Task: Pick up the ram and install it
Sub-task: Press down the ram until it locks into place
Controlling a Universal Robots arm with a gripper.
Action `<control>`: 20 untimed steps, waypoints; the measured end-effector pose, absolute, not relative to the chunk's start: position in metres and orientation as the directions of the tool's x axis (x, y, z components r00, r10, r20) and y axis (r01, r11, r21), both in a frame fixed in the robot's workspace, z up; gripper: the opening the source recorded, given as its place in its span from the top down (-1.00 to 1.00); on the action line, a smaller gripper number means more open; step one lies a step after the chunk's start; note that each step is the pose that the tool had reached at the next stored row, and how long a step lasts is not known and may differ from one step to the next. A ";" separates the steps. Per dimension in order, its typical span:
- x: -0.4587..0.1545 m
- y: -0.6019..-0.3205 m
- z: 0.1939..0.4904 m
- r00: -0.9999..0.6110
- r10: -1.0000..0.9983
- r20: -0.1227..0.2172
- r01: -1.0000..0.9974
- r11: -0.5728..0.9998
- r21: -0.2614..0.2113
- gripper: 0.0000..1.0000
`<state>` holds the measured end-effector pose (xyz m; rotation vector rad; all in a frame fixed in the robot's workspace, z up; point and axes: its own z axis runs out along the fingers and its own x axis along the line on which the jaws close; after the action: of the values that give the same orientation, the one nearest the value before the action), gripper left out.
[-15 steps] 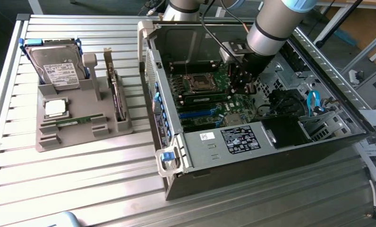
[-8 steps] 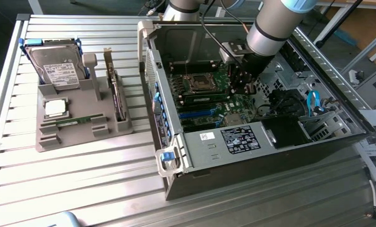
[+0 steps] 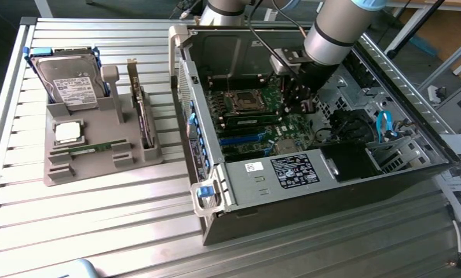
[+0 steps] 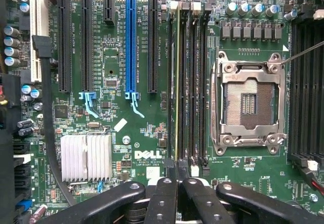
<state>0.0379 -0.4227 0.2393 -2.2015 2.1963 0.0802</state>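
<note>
The end effector (image 4: 178, 172) has its 2 black fingers drawn tight together, with no gap showing between the tips. They sit at one end of the ram (image 4: 177, 82). The ram stands on edge in 1 slot of the black memory slots (image 4: 195, 82), showing as a thin pale-green line along the slot. The fingers do not pinch the stick; whether they press against it cannot be told.

At the far left of the exterior view, a grey holder (image 3: 99, 171) lies on the slatted metal worktop (image 3: 99, 231). A silver hard drive (image 3: 66, 81) stands propped at the holder's back. A square processor (image 3: 66, 132) lies flat below it, and a thin green strip (image 3: 87, 149) rests in a front groove. Just to the exterior view's right of these, a dark expansion card (image 3: 142, 119) stands upright on edge in the holder.

The open computer case (image 3: 238, 191) fills the centre and right of the frame, with its green motherboard (image 3: 292, 130) exposed. The processor socket (image 3: 241, 99) is in the upper middle, and the memory slots (image 3: 250, 119) lie just below it. The grey arm (image 3: 335, 29) comes down from the upper right into the case. It sets the end effector (image 3: 295, 103) at the right-hand end of those slots. Further right, a blue cable (image 3: 383, 124) loops inside the case.

In the wrist view, the ram's slot lies between a blue expansion slot (image 4: 131, 42) and the metal-framed processor socket (image 4: 248, 100). A finned silver heatsink (image 4: 86, 157) sits on the board beyond the blue slot.
</note>
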 end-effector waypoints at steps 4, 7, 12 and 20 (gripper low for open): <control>0.038 -0.423 0.244 0.002 -0.998 -0.056 -1.000 -0.003 0.015 0.79; 0.038 -0.423 0.245 0.002 -0.998 -0.055 -1.000 -0.003 0.015 0.79; 0.037 -0.423 0.245 0.002 -0.998 -0.055 -1.000 -0.003 0.014 0.79; 0.013 -0.423 0.245 0.002 -0.998 -0.055 -1.000 -0.003 0.014 0.79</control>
<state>0.0125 -0.4227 0.2454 -2.2031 2.1980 0.0766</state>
